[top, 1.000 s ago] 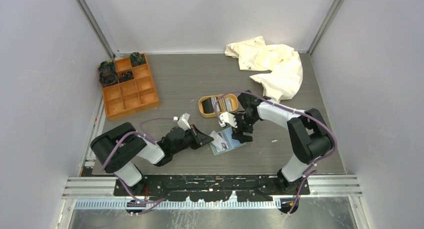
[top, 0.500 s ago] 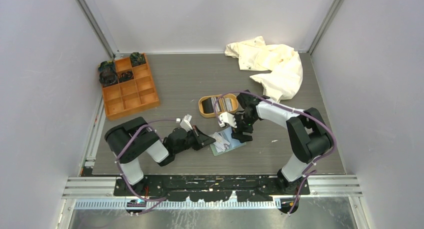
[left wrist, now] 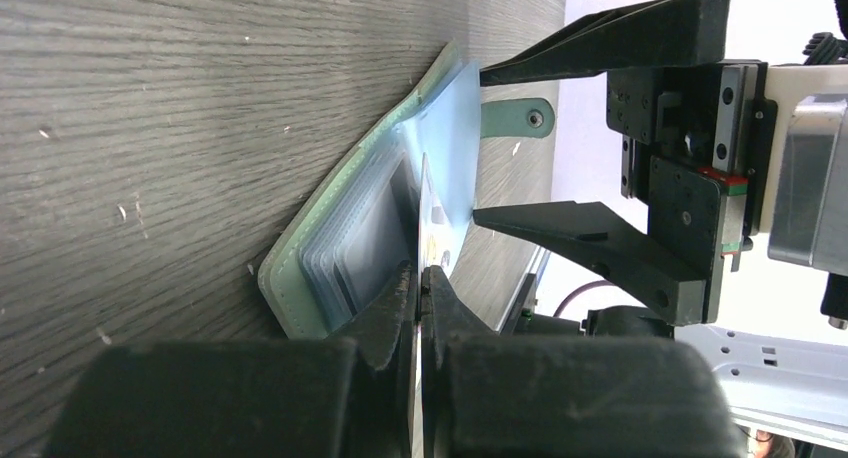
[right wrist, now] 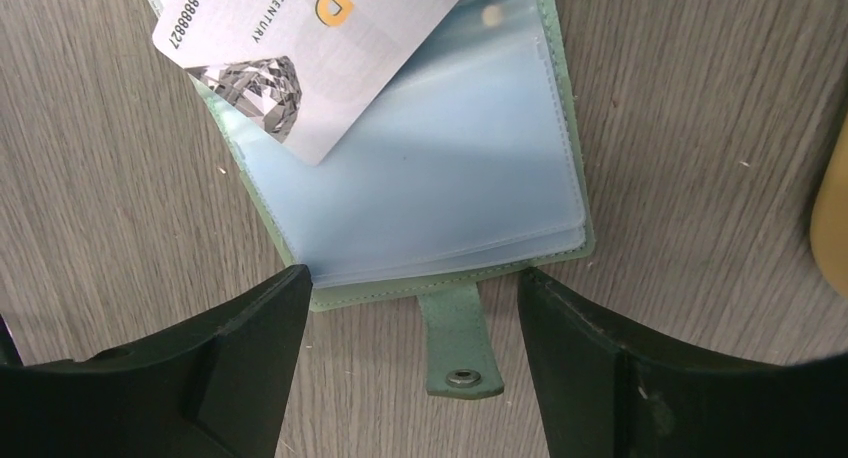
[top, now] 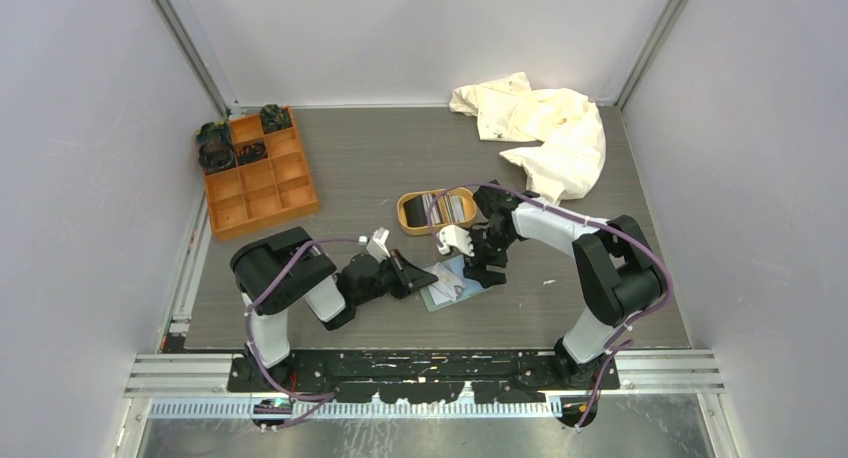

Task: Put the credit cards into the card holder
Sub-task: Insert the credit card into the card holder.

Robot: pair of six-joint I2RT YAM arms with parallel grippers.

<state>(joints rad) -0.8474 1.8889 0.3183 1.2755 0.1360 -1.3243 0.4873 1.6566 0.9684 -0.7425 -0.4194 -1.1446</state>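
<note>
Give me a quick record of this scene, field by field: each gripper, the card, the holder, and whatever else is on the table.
left gripper: shut on a white credit card
white credit card: overlaps the holder's sleeves; unclear if in a slot
right gripper: open, fingers either side of the snap tab
card holder: lying open on the table
spare cards: in the oval tan tray
other: orange compartment box, cream cloth

Bright, even light, soft shadows; the left fingers (left wrist: 250,398) blur in close foreground.
</note>
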